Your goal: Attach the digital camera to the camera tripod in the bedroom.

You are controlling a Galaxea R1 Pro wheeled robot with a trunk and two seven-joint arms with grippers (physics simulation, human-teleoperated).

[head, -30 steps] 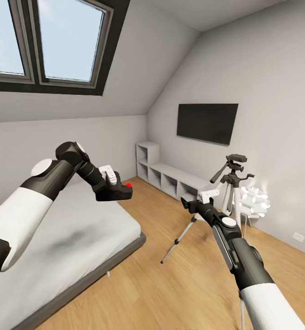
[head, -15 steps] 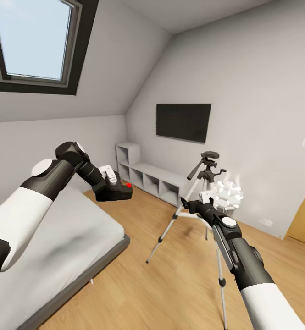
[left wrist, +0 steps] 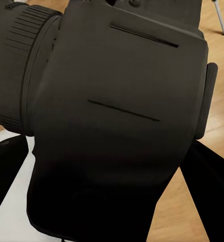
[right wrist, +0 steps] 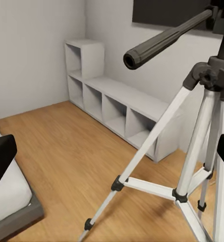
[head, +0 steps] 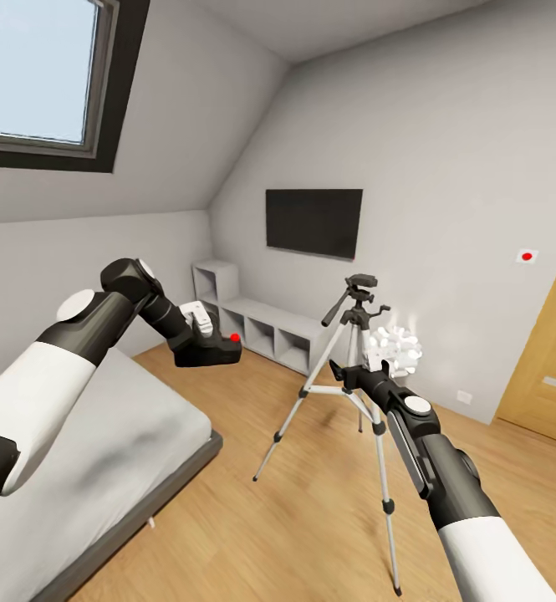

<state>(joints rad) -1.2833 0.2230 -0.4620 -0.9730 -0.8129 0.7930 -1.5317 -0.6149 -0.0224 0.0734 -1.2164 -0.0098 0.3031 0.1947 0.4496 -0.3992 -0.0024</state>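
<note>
The left gripper (head: 204, 333) pinches the boxy matte digital camera (head: 214, 350) above the bed's (head: 102, 460) near corner; the right gripper (head: 369, 361) hangs by the camera tripod (head: 353, 351), spread or not I cannot tell. The thin silver legs (slick floor beneath) could tip if bumped.

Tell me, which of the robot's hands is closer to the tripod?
The right. The right gripper sits just in front of the camera tripod; the left gripper, holding the digital camera, is off over the bed's side.
</note>
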